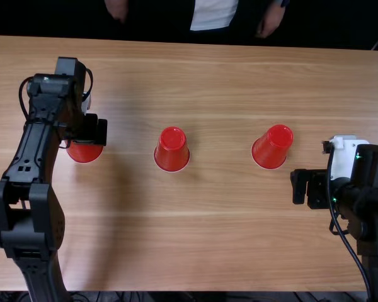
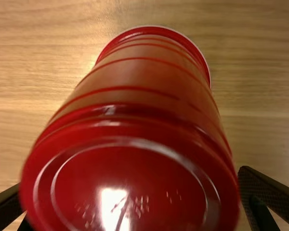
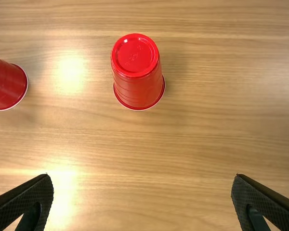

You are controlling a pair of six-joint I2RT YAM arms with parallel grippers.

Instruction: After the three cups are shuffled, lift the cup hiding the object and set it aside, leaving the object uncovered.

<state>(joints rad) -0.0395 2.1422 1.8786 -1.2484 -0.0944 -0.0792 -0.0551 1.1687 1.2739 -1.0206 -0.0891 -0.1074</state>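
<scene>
No text, number, label or sign can be read anywhere. The upturned base of the red plastic cup (image 2: 130, 192), which stands near the left edge of the light brown wooden table (image 2: 33, 53), carries a few small raised marks, but they are too blurred and glare-struck to make out as letters or digits.

Left cup (image 1: 85, 153) is boxed in by my left gripper (image 1: 88, 135), fingers spread either side of it. Wide bare table (image 1: 220, 207) btwn middle cup (image 1: 172, 150) and right cup (image 1: 273, 146), room to pass. My right gripper (image 1: 305, 187) sits near the right cup, nothing btwn them, fingers wide apart.
</scene>
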